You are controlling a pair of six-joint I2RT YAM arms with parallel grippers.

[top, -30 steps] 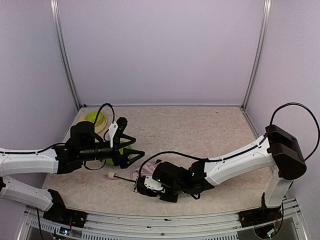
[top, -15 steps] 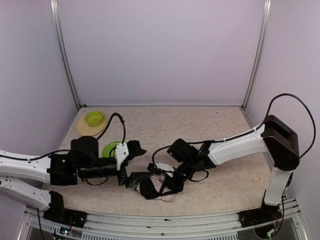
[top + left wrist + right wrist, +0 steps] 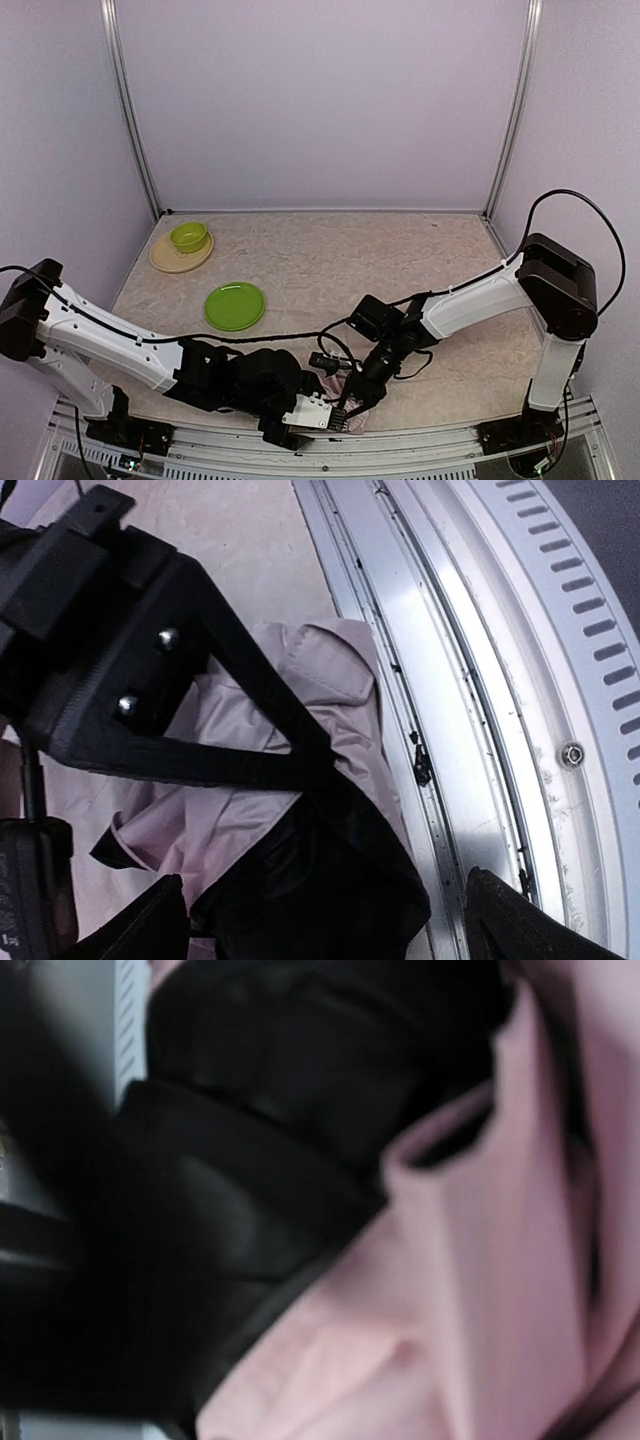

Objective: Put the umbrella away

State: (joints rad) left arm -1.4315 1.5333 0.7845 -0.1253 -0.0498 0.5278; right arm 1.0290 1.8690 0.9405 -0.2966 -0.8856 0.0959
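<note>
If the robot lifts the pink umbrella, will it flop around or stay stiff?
The umbrella would probably flop: its pink fabric lies in loose, crumpled folds. The cloth looks thin, so it is likely light. Its black lining looks smooth, so it may slip.

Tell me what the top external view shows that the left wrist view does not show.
Only the top external view shows the green plate, the green bowl and the tan plate under it. Only the left wrist view shows the black lining. Both show the pink umbrella beside the metal rail.
</note>
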